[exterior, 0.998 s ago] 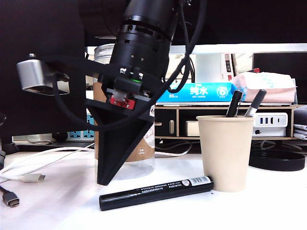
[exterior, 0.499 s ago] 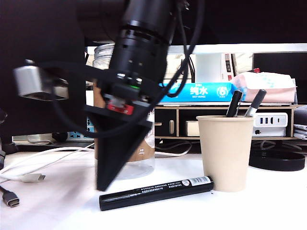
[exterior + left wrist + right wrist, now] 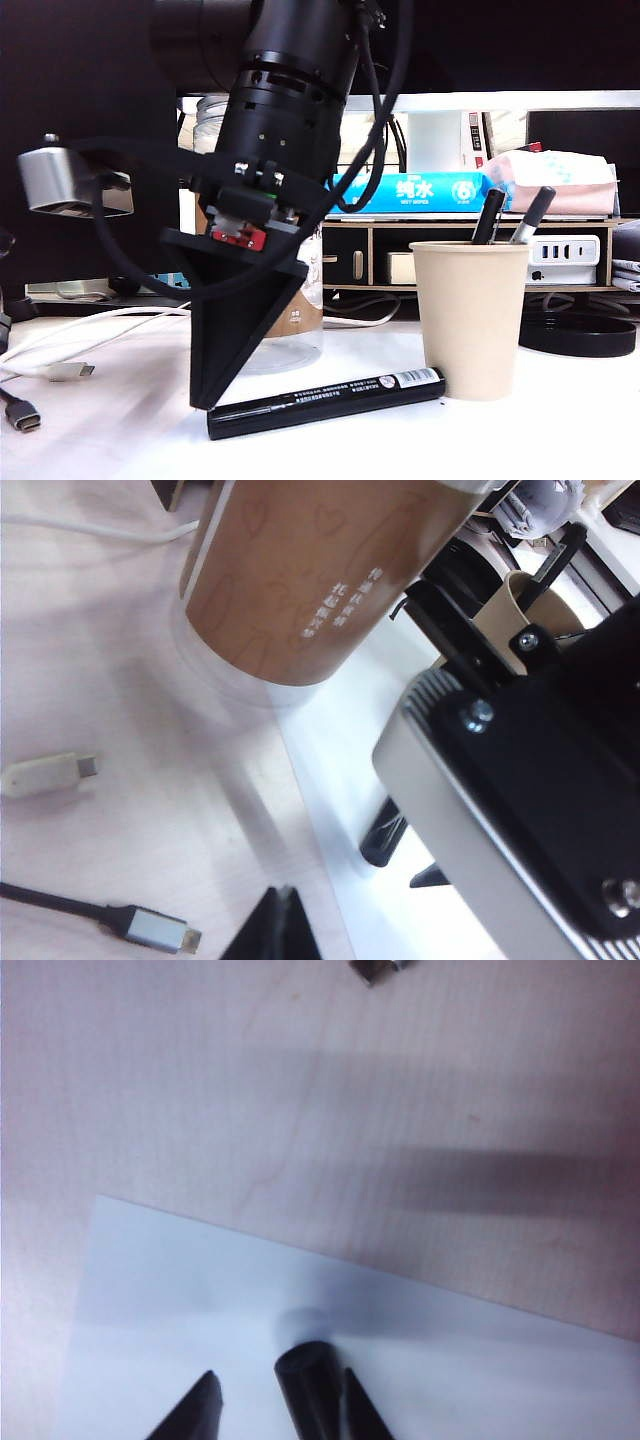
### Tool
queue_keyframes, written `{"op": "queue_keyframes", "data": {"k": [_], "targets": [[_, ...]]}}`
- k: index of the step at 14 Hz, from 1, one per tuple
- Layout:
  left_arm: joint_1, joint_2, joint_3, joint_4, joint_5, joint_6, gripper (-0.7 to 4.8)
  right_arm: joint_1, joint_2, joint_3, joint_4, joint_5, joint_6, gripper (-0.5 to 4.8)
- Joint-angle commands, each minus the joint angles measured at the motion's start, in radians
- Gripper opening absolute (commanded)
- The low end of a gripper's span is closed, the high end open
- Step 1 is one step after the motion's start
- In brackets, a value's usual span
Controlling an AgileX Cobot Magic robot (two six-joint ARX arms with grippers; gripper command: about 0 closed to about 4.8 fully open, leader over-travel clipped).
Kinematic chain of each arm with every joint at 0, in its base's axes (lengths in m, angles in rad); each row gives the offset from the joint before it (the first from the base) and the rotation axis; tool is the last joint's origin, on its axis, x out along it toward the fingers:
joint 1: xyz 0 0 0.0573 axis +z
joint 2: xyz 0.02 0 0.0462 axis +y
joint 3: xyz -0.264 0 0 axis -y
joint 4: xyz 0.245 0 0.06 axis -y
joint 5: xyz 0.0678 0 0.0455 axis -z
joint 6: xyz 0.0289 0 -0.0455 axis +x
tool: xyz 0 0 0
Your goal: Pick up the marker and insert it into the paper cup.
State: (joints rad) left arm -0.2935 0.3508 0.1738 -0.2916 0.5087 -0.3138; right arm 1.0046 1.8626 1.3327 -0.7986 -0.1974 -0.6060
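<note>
I've dropped the right gripper [image 3: 205,400] lower and leftward onto the marker's [image 3: 325,398] left end — fingers apart, straddling its tip. Marker lies flat on the surface, touching the cup [image 3: 470,318]. Left gripper [image 3: 275,925] hangs back by the jar [image 3: 310,575] — fingers shut, holding nothing.

Blue box [image 3: 415,192] on shelf [image 3: 470,221]: white characters "纯水", smaller "80" beside. Marker [image 3: 325,400] barrel print, barcode: too fine. Jar label [image 3: 310,570] characters: illegible.
</note>
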Motion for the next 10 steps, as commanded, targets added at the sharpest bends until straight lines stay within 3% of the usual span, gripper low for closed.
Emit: {"op": "queue_keyframes", "data": {"k": [1, 10], "targets": [[0.001, 0.000, 0.001, 0.013, 0.001, 0.005, -0.05, 0.002, 0.010, 0.005, 0.006, 0.006, 0.004, 1.58], [0.001, 0.000, 0.001, 0.016, 0.001, 0.008, -0.05, 0.000, 0.017, 0.005, 0.002, 0.023, 0.004, 1.47]]}}
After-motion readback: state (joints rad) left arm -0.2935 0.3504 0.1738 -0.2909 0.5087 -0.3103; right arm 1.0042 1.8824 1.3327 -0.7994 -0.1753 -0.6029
